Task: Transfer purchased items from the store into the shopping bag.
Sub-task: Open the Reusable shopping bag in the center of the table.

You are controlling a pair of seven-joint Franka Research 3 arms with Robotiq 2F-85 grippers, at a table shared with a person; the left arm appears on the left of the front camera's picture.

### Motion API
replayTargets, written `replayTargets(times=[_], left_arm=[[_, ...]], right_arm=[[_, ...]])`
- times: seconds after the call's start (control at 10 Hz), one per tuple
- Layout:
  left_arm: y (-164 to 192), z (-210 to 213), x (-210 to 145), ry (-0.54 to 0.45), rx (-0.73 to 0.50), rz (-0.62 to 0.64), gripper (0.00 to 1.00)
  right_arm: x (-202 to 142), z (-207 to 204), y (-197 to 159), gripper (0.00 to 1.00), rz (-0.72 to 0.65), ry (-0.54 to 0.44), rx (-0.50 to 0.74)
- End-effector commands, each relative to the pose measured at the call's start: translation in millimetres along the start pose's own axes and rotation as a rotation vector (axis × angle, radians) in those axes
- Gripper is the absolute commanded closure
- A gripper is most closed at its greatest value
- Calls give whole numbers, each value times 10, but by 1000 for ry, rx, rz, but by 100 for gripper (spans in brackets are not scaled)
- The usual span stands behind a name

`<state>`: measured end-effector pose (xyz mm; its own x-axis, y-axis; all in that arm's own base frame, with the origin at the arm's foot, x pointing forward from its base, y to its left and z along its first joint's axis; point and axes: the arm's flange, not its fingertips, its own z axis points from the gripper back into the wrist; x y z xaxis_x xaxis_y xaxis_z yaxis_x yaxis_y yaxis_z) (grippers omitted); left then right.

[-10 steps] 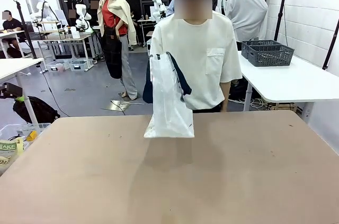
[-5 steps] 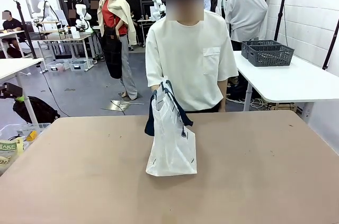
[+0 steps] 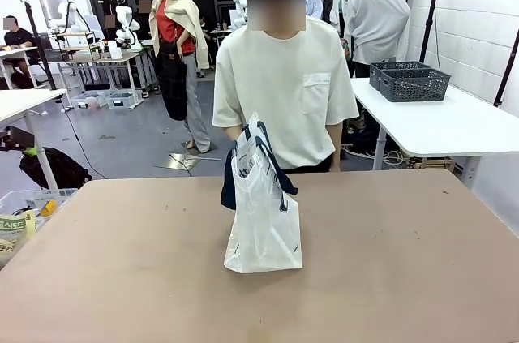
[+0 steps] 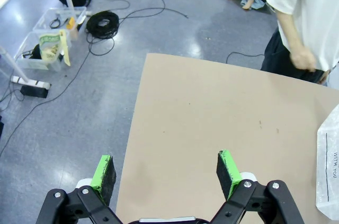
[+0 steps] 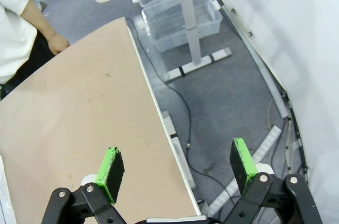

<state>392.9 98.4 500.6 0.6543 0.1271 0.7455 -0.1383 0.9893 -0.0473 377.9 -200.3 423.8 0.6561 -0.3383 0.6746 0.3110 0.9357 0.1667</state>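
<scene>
With left gripper point(image 4: 165, 173) and right gripper point(image 5: 177, 167) spread empty, best to approach upright shopping bag point(image 3: 262, 213) mouth from above.

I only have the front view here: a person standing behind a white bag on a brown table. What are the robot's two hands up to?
Observer: The left hand hangs open above the table near its left edge, holding nothing.
Operator: And the other one?
Observer: The right hand is open and empty too, above the table's right edge.
Operator: Anything lying about that I miss?
Observer: A coil of black cable lies on the floor left of the table.
</scene>
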Motion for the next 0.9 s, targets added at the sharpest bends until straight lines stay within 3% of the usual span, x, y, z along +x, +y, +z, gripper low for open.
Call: replayTargets(times=[0.0, 0.1, 0.4, 0.6, 0.8], left_arm=[[0, 0, 0, 0, 0, 0, 0], [-325, -22, 269, -20, -29, -116, 0], [-1069, 145, 823, -153, -183, -301, 0], [-1744, 206, 1156, -208, -294, -437, 0], [-2287, 125, 1402, -194, -400, -497, 0]], right_arm=[[0, 0, 0, 0, 0, 0, 0], [114, 140, 213, 0, 40, -27, 15], [482, 704, 876, 0, 183, -125, 145], [609, 1108, 1557, 0, 341, -159, 326], [622, 1404, 2253, 0, 514, -179, 476]])
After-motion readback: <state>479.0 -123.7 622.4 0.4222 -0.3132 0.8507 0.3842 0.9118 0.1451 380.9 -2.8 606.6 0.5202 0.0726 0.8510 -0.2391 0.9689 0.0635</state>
